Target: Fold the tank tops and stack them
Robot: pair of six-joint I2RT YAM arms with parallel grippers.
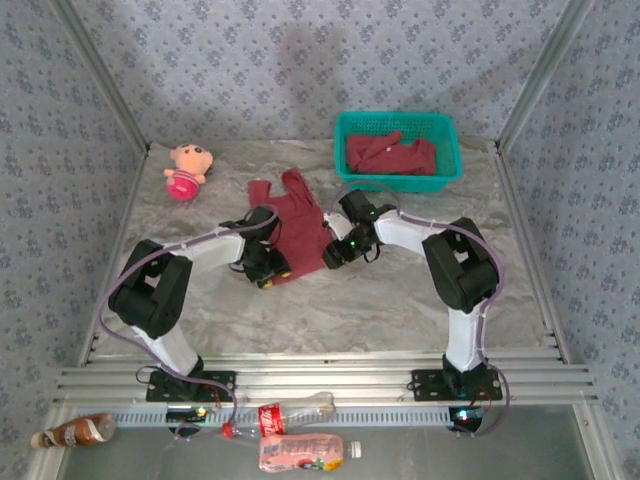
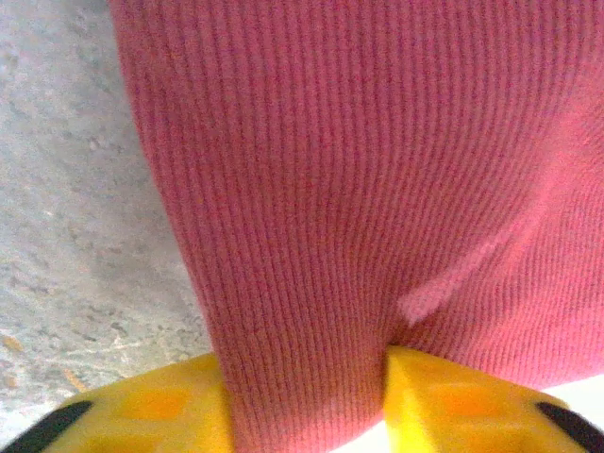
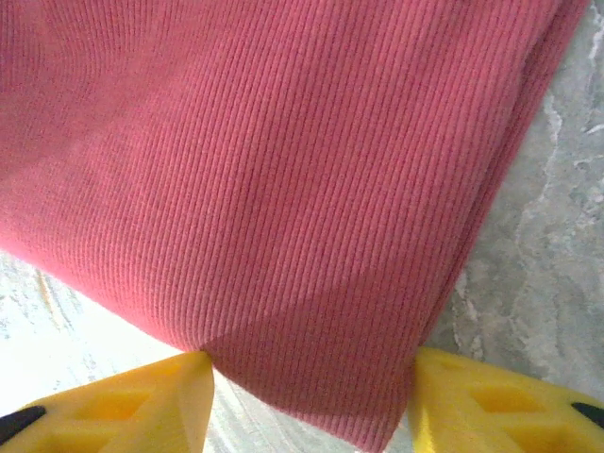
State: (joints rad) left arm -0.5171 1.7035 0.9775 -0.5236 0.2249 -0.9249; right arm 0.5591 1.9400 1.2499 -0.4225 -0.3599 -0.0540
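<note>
One maroon tank top (image 1: 303, 222) lies spread on the table between the two arms, straps toward the back. My left gripper (image 1: 270, 272) is at its near left edge. In the left wrist view the ribbed tank top (image 2: 359, 189) is bunched between the yellow fingers (image 2: 160, 408) and touches both, so the left gripper (image 2: 307, 415) is closing on it. My right gripper (image 1: 335, 255) is at the near right edge. There the tank top's corner (image 3: 283, 189) lies between wide-apart fingertips (image 3: 472, 396), and the right gripper (image 3: 311, 406) stands open. Another tank top (image 1: 390, 155) lies crumpled in the basket.
The teal mesh basket (image 1: 448, 140) stands at the back right. A small pink plush doll (image 1: 186, 170) sits at the back left. Bottles (image 1: 300, 450) lie below the table's near rail. Marbled table surface (image 1: 380, 310) stretches in front of the cloth.
</note>
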